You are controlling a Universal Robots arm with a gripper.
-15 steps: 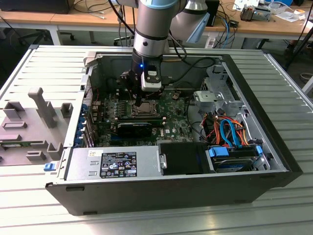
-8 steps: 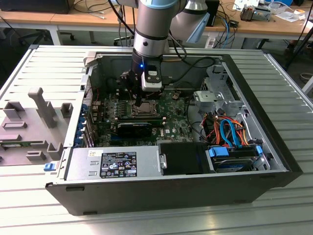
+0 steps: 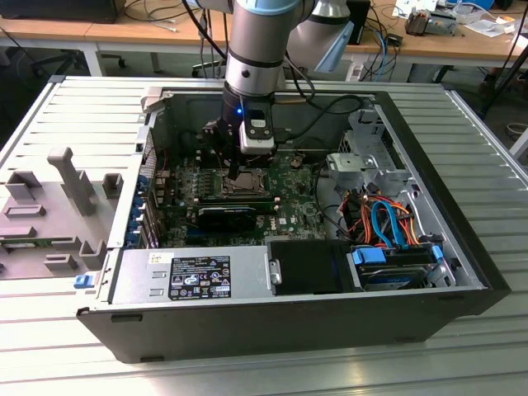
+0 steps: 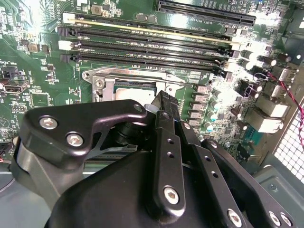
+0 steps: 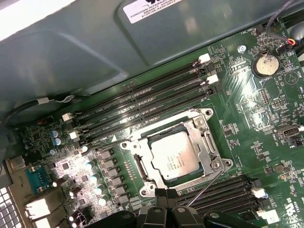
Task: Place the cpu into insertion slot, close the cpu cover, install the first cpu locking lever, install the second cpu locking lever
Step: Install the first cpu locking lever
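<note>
On the ribbed metal bench [image 3: 49,115], the jaws, pressed together, stand just beside the silver hinged cpu cover [image 5: 202,137], closed over the silvery square cpu [image 5: 176,154]; press the lever slowly and straight.

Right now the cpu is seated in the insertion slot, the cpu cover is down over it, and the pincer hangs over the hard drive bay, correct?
Not the drive bay: in the exterior view the pincer hangs over the insertion slot. The first wrist view shows the cpu seated with the cpu cover down.
</note>
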